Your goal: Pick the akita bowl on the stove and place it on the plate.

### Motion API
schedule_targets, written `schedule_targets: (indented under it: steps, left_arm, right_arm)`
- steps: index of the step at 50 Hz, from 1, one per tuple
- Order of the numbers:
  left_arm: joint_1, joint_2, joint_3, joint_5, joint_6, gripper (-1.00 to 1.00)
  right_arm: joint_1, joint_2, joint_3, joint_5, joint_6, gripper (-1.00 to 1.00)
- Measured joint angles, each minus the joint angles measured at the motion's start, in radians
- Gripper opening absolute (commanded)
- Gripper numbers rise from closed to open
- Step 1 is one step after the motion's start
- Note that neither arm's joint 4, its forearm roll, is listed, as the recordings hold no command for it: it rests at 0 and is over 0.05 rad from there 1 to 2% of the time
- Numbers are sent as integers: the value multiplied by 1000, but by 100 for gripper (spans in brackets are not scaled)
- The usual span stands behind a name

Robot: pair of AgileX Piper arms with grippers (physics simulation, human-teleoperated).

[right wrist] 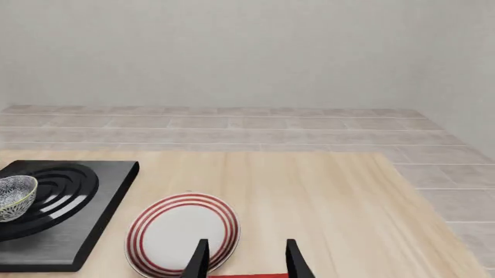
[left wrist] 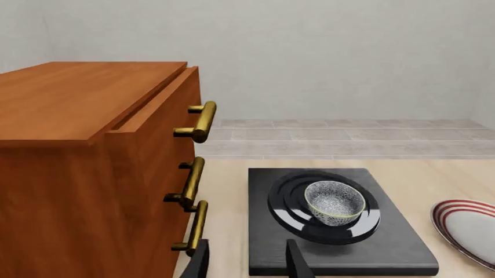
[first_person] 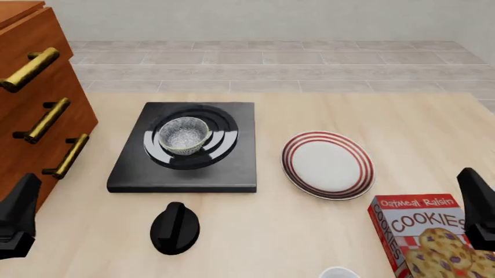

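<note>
Speckled grey-white inside with a pale cream rim, the akita bowl (first_person: 185,135) sits upright on the glossy rings of the stove (first_person: 131,174), and we see the plate (first_person: 327,165) just beside that slab. Only our front view shows the black knob (first_person: 175,228); the cookie box's red edge also shows in the right wrist view. Left gripper (left wrist: 246,259) and right gripper (right wrist: 243,258) both show fingers spread apart, empty. A wooden cabinet (left wrist: 77,174) stands beside the stove.

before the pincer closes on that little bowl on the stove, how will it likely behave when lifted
The akita bowl looks rigid, so it probably won't flex. It seems small and thin-rimmed, likely light. Its rounded sides and the stove's glossy rings suggest it could slide or tip if nudged off-centre.
</note>
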Motion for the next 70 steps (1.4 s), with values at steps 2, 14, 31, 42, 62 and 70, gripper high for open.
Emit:
schedule_targets:
  steps: [2, 14, 31, 42, 62, 70]
  left_arm:
    - [0, 1, 0, -1, 0, 100]
    - [0, 6, -2, -3, 0, 100]
    - [0, 9, -2, -5, 0, 100]
    - [0, 9, -2, -6, 0, 100]
    - [0, 6, -3, -2, 0, 100]
    - [0, 5, -3, -1, 0, 100]
  right_arm:
    - [3, -10, 0, -2, 7, 100]
    - [33, -39, -41, 30, 12, 100]
    - [137, 82, -186, 77, 33, 100]
    - [223, 248, -283, 38, 55, 100]
    - [414, 733, -448, -68, 28, 100]
    - [482, 916, -560, -58, 41, 100]
